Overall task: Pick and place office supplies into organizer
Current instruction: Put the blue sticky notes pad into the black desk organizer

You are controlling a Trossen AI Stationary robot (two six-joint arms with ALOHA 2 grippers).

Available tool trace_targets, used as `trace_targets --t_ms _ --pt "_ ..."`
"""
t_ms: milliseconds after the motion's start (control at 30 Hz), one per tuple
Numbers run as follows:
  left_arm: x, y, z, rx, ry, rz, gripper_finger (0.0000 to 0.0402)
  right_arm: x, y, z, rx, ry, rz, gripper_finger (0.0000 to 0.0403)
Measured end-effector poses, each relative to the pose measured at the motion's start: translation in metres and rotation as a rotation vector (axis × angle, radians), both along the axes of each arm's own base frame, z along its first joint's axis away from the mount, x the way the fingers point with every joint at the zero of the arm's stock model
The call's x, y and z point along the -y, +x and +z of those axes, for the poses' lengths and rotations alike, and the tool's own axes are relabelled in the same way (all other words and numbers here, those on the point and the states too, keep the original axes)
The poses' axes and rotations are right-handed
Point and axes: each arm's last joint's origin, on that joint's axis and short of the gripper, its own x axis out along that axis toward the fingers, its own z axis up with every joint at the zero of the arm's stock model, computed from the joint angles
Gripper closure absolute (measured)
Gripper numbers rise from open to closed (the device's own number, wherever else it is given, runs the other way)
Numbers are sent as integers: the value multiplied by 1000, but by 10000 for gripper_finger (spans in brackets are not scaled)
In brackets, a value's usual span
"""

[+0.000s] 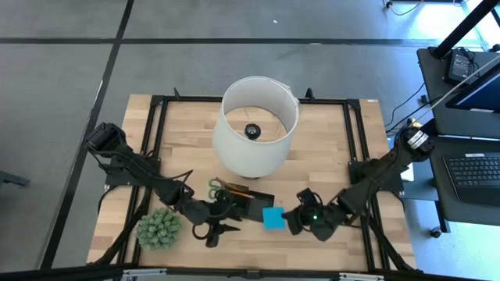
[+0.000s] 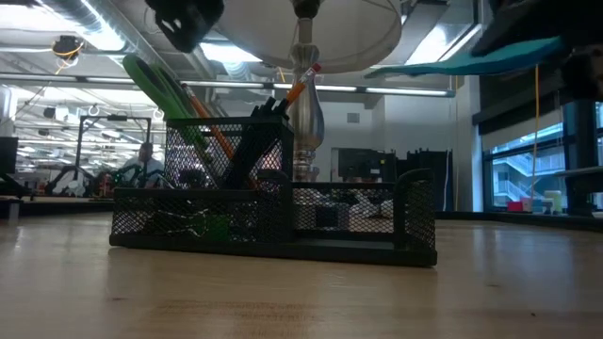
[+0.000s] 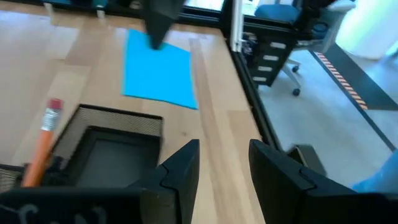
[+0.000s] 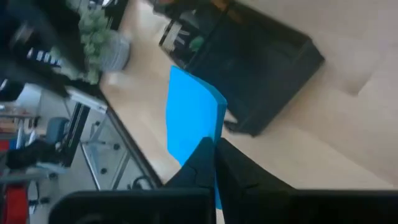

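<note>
The black mesh organizer point(image 1: 262, 195) stands on the table near its front, just in front of the lamp. Green-handled scissors point(image 2: 155, 85) and an orange pencil point(image 3: 45, 134) stand slanted in its left compartment. The blue sticky-note pad point(image 1: 273, 218) hangs in the air just right of the organizer, with my right gripper point(image 1: 289, 222) shut on it. My left gripper point(image 3: 224, 155) hovers near the organizer's front, pointing toward the pad, open with nothing between its fingers. My right gripper pinches the pad's right-hand edge point(image 4: 202, 146) between its two fingers. The fingers come from the table's right, slanting down. The pad point(image 2: 471, 58) is lifted clear of the table and stays roughly level, reaching out from the fingertips toward the organizer.
A big white lampshade point(image 1: 258, 125) stands behind the organizer. A spiky green plant ball point(image 1: 158, 228) sits at the near left. Black frame rails point(image 1: 355, 148) run along the table's sides. Bare wood lies right of the organizer and along the front edge.
</note>
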Motion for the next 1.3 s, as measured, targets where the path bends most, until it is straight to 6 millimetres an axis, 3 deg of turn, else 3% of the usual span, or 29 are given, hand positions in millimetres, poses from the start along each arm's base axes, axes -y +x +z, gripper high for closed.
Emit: trace_targets --t_ms 333,767,1300 --pt "16 -11 -1 32 136 -85 270 24 24 -5 -4 45 -79 399" --pt "14 -14 -4 26 319 -177 270 38 38 -11 -7 127 -197 399" --pt "8 -23 -5 -76 345 -259 270 29 90 -10 -249 43 -227 399"
